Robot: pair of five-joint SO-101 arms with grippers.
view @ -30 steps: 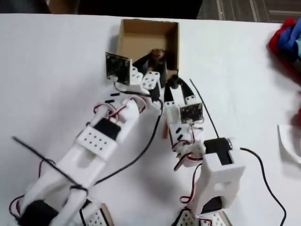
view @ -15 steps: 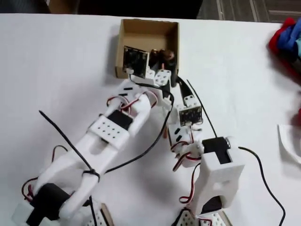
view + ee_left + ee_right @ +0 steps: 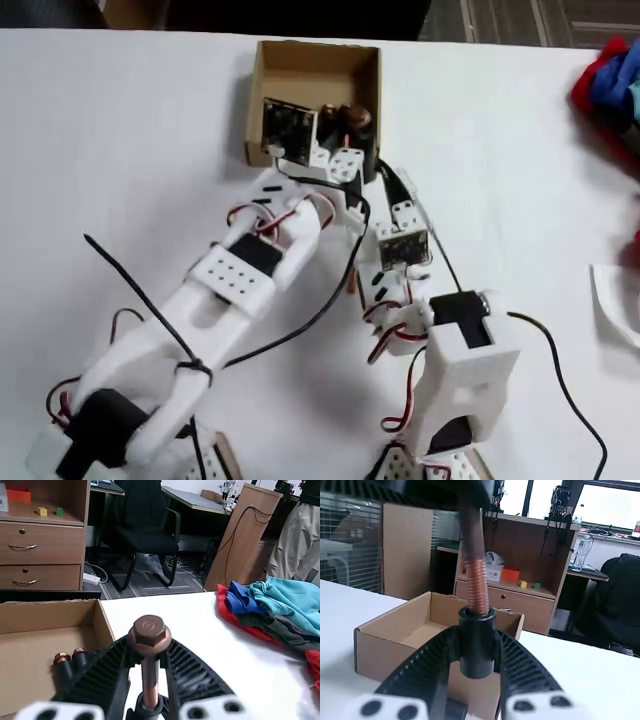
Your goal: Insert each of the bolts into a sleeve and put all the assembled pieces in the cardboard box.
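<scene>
now left gripper [image 3: 148, 649] clamps the bolt [image 3: 149, 631], right gripper [image 3: 476, 650] the sleeve [image 3: 477, 630], beside the cardboard box [image 3: 375, 650]; clothes [image 3: 270, 605] well apart

Copper bolt [image 3: 149, 636], black sleeve [image 3: 477, 645], brown box [image 3: 310, 75]

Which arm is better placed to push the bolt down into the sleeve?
Left. The left gripper holds the bolt by its shank, its threaded end in the mouth of the sleeve that the right gripper holds; left can likely press down.
</scene>
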